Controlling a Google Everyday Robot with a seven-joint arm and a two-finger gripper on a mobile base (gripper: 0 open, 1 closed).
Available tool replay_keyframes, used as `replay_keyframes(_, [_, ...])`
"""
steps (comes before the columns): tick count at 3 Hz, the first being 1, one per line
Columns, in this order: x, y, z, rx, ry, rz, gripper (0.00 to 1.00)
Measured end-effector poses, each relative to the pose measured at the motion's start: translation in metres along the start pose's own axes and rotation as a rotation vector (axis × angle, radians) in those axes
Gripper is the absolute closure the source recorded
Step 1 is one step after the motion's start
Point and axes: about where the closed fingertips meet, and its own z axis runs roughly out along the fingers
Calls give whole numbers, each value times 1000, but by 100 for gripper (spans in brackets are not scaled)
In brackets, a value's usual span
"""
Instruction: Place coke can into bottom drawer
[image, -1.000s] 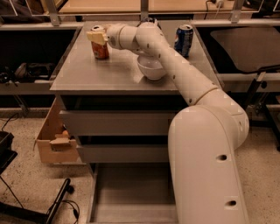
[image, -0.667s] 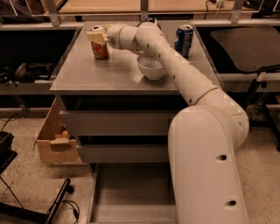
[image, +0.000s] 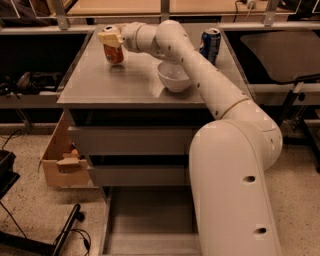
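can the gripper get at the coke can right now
Probably yes: the gripper is at the top of the coke can, back left just above the cabinet; the white bowl and blue can stand off to its right.

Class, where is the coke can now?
Camera view: the coke can hangs far left just above the cabinet top, gripper at its rim, white bowl to its right.

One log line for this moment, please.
gripper at top of coke can | coke can held just above cabinet top, back left | bottom drawer open | step: pick

No readable lettering, coke can (image: 114, 54) included (gripper (image: 110, 38) at it)
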Motion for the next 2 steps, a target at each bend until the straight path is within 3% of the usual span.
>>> replay_keyframes(2, [-82,-7,-58,45,18,-158,100])
